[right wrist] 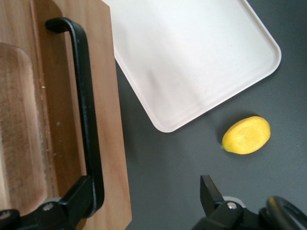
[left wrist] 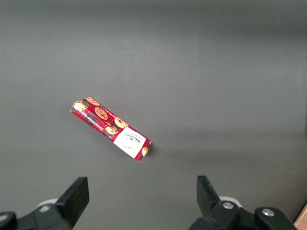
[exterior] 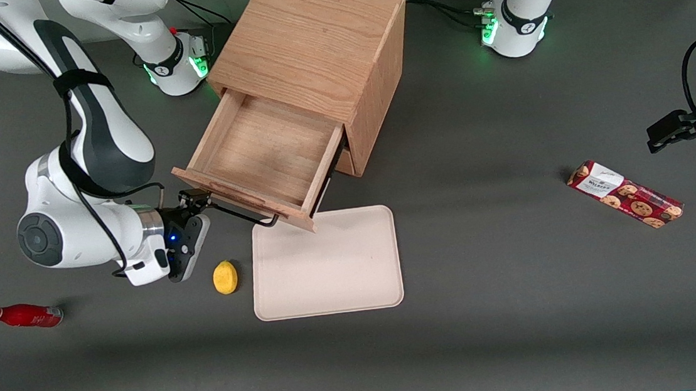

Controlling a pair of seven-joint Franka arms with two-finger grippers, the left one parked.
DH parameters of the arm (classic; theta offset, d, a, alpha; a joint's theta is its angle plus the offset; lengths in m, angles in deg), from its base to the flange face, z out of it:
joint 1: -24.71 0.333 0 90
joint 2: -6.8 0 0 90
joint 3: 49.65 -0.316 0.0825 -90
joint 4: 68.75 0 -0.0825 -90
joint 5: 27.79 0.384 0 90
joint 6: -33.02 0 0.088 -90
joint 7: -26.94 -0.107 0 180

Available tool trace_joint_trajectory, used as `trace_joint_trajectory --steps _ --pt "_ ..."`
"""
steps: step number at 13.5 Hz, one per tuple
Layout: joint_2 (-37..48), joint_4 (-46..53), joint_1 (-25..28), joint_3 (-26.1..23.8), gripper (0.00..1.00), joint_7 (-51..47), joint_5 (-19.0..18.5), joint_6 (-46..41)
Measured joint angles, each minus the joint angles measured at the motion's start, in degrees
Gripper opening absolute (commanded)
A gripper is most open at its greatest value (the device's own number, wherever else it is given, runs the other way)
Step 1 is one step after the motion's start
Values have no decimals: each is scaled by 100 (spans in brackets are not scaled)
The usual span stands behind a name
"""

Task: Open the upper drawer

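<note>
The upper drawer point(exterior: 262, 146) of the oak cabinet point(exterior: 309, 41) stands pulled far out, and its inside is bare. Its dark bar handle point(exterior: 243, 216) runs along the drawer front point(right wrist: 112, 120), and also shows in the right wrist view point(right wrist: 86, 96). My right gripper point(exterior: 197, 203) is at the handle's end toward the working arm's end of the table. It is open point(right wrist: 144, 199). One finger point(right wrist: 72, 201) touches the handle's end, and the other finger point(right wrist: 209, 191) hangs over the bare table. The bottom drawer is hidden under the upper one.
A cream tray point(exterior: 329, 266) lies just in front of the open drawer, partly under it point(right wrist: 192, 57). A yellow lemon point(exterior: 225, 277) point(right wrist: 246, 135) lies beside the tray, near my gripper. A red bottle point(exterior: 23, 316) lies farther out. A cookie box point(exterior: 625, 193) point(left wrist: 111, 129) lies toward the parked arm's end.
</note>
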State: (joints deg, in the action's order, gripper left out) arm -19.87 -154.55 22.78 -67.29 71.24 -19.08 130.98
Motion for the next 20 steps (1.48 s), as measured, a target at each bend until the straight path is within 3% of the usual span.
trace_joint_trajectory --steps 9,14,17,20 --pt "68 673 34 68 100 -151 -15 -733" --pt "1165 1096 -10 89 100 -1924 -66 -1717" --pt "2089 1067 -4 550 100 -2879 -341 -2431" --pt "2956 479 -40 1487 100 -2966 -371 -2863"
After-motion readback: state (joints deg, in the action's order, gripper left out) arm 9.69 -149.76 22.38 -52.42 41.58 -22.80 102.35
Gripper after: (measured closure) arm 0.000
